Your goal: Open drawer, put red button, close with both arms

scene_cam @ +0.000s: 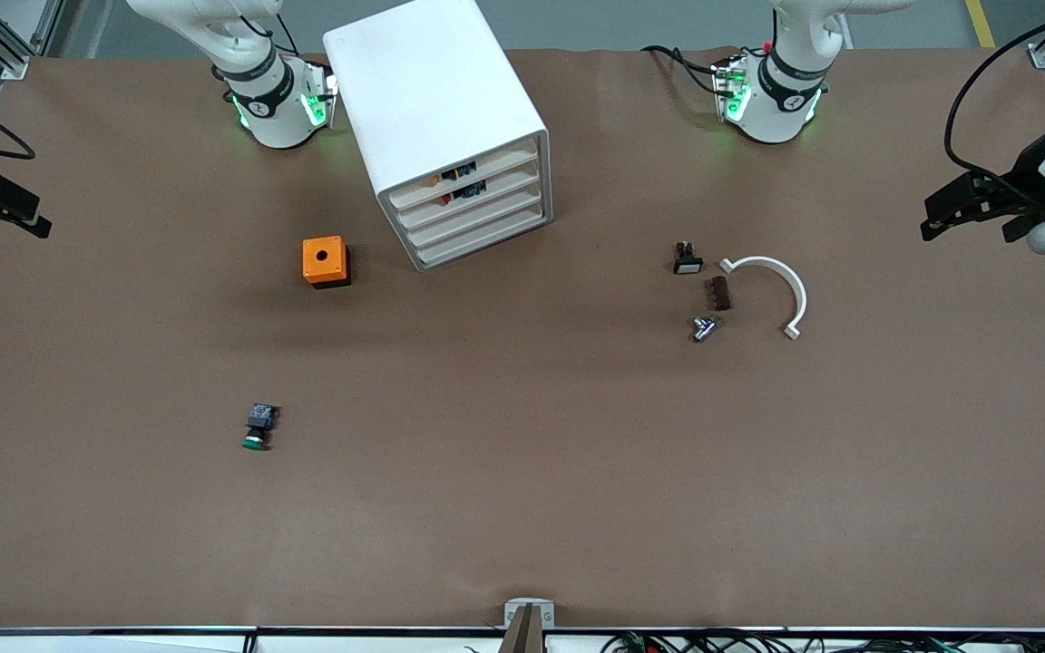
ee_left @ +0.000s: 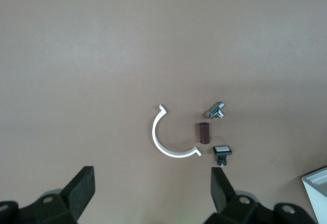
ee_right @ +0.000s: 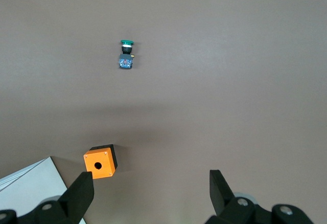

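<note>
Only the front view shows the white cabinet (scene_cam: 450,127) whole, with its four drawers all pushed in. The drawer (scene_cam: 477,189) second from the top sits flush with the others. Through its pale front a small dark body with a touch of red shows; this seems to be the red button (scene_cam: 466,191), inside the drawer, though its cap cannot be made out clearly. Something orange and dark also shows in the top drawer (scene_cam: 468,170).

The left hand (scene_cam: 976,204) hangs with its fingers apart above the left arm's end of the counter (scene_cam: 522,508), and that arm waits. Its wrist view shows what lies below and ahead of it: a white curved clip (ee_left: 171,138), a brown block (ee_left: 205,132), a small metal fitting (ee_left: 217,110) and a white-capped switch (ee_left: 222,152).

The right hand (scene_cam: 1,207) hangs above the right arm's end, fingers also spread. Its wrist view shows an orange box (ee_right: 100,162) with a round hole close under it, and the green button (ee_right: 126,54) farther out. A corner of the cabinet appears in both wrist views.
</note>
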